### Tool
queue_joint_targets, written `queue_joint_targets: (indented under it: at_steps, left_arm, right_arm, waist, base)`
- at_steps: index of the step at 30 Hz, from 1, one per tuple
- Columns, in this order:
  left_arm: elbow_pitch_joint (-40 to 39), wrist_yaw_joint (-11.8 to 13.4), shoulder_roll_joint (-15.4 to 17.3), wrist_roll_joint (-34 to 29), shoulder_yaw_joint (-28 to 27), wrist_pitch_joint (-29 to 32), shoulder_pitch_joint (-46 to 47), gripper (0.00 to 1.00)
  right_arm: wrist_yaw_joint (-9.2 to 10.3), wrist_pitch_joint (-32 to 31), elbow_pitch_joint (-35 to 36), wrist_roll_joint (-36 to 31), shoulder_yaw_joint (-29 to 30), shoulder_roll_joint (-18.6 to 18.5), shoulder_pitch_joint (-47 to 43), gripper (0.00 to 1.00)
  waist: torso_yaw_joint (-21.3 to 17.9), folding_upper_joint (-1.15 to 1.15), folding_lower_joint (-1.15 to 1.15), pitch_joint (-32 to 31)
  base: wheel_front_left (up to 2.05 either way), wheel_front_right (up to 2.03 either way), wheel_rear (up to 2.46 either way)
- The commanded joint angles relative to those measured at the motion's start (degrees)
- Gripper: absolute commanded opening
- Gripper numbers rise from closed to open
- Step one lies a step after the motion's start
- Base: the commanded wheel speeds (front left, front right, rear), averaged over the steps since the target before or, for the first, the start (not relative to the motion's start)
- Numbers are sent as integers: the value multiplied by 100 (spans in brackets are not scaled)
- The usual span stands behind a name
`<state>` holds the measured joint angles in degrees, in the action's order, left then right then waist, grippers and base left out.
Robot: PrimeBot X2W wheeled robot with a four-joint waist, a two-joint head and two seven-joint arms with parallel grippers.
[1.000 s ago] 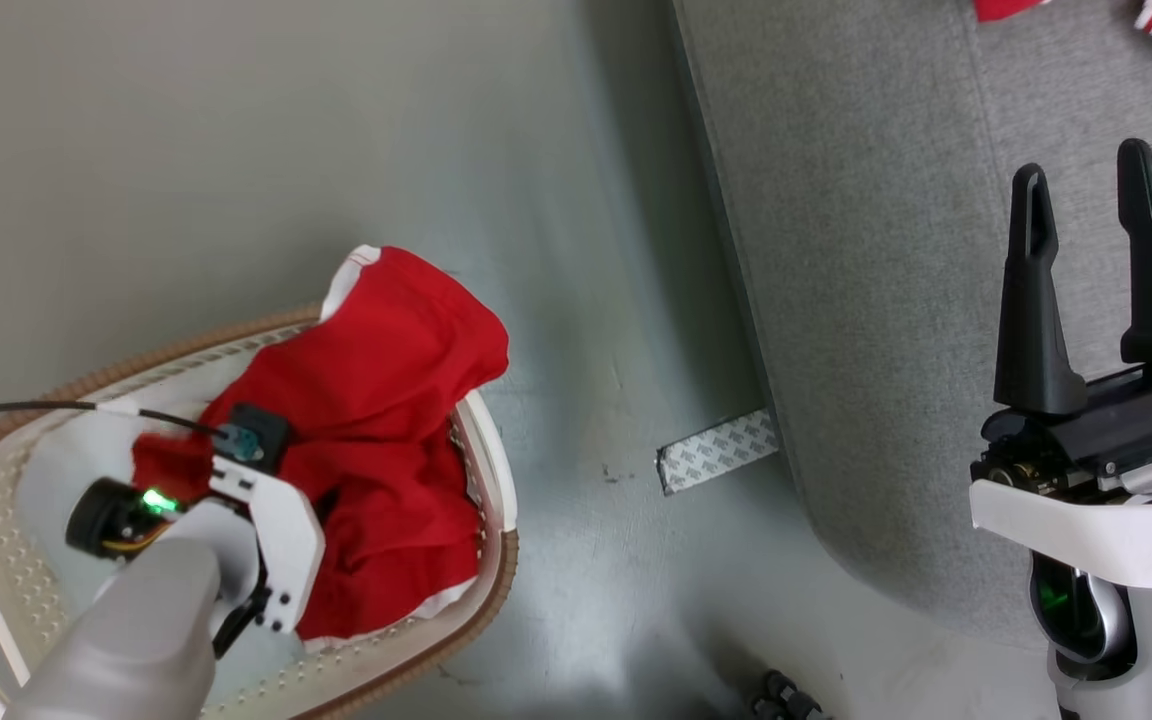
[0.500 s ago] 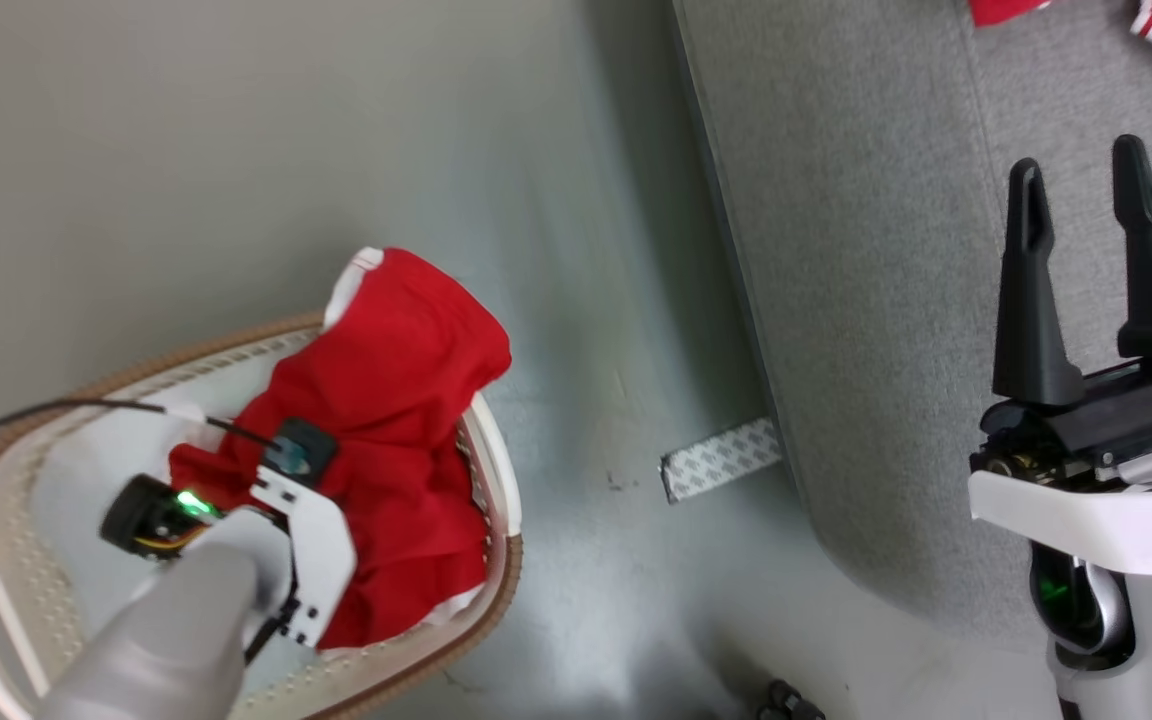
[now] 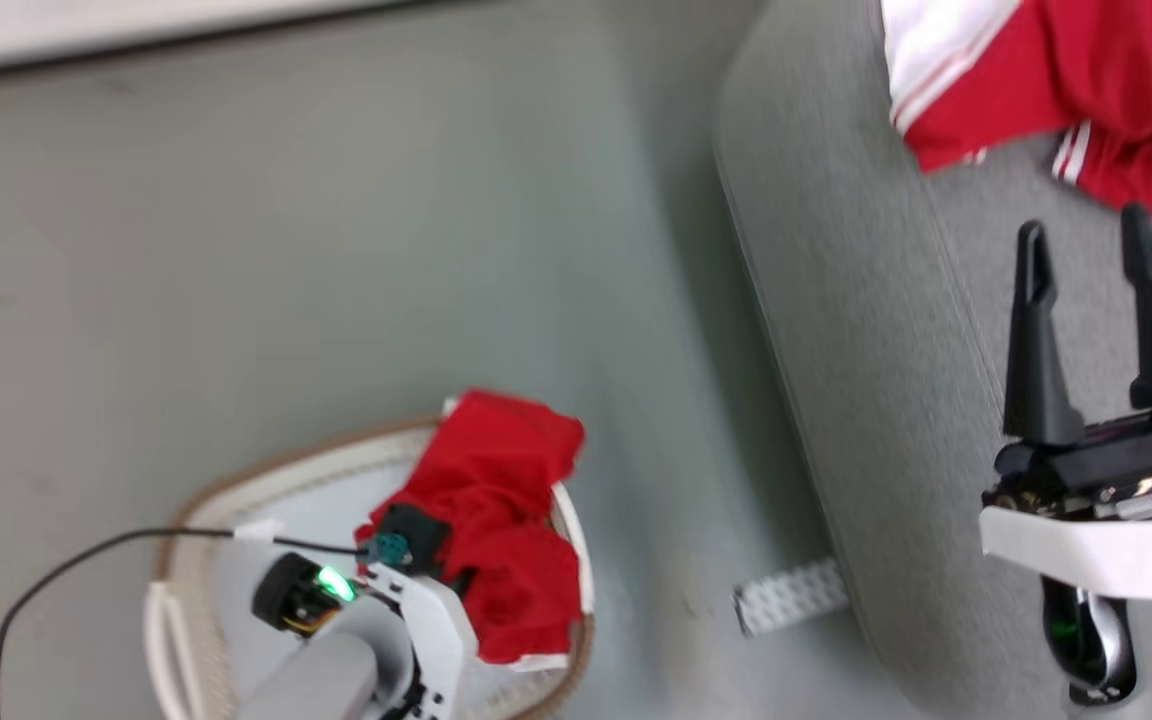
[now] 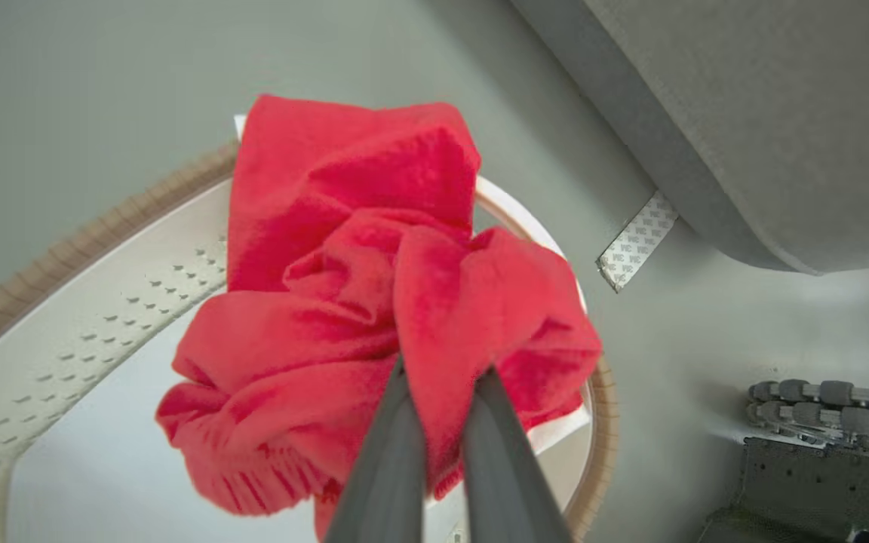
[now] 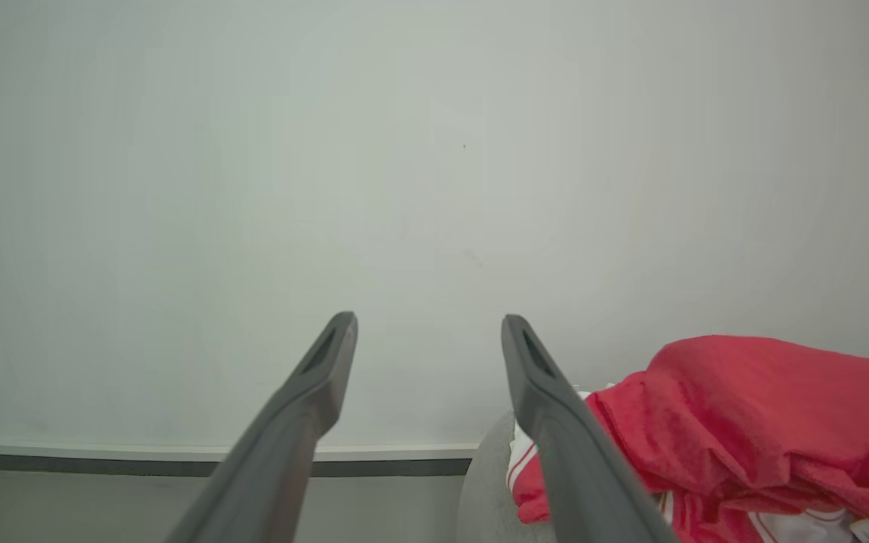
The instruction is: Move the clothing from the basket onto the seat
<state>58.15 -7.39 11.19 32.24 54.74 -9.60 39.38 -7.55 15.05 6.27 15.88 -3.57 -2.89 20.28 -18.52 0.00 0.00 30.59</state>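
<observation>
Your left tool [image 4: 440,369] is clamped on the clothing [image 4: 344,249] over the basket [image 4: 87,302], left of the seat [image 3: 866,350]; right tool [image 3: 1084,228] apart. Trailing folds may snag the rim and tip it.

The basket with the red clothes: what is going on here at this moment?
The robot is emptying the basket onto the grey seat. Its left gripper has its fingers shut on a bunched red garment over the basket, and part of the fabric hangs over the rim. The right gripper is open and holds nothing; in the head view it shows over the seat. Other red and white garments already lie on the seat, so the job is partly done.
</observation>
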Motion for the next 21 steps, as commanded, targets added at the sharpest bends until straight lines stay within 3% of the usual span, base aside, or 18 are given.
queue_joint_targets:
  at_steps: [1, 9, 13, 21]
  left_arm:
    - [-99, -14, -60, 146, 69, -167, -164, 0]
    - [-675, -14, -157, 624, 48, -505, -498, 0]
    - [-972, -1, -87, 581, -7, -546, -579, 0]
    - [-2329, 307, 180, 511, -484, -557, -770, 0]
  right_arm:
    - [13, 14, -72, -20, -35, -57, -155, 100]
    - [13, -151, -177, 16, 56, -162, -622, 100]
    - [13, -234, -188, 37, 85, -182, -836, 100]
    - [13, -435, -120, 71, 99, -254, -1220, 100]
  waist:
    - [514, 0, 0, -847]
    - [905, 0, 0, -1712]
    - [1014, 0, 0, -1975]
    - [1284, 0, 0, -2503]
  base:
    - [0, 0, 0]
    - [0, 0, 0]
    - [0, 0, 0]
    - [0, 0, 0]
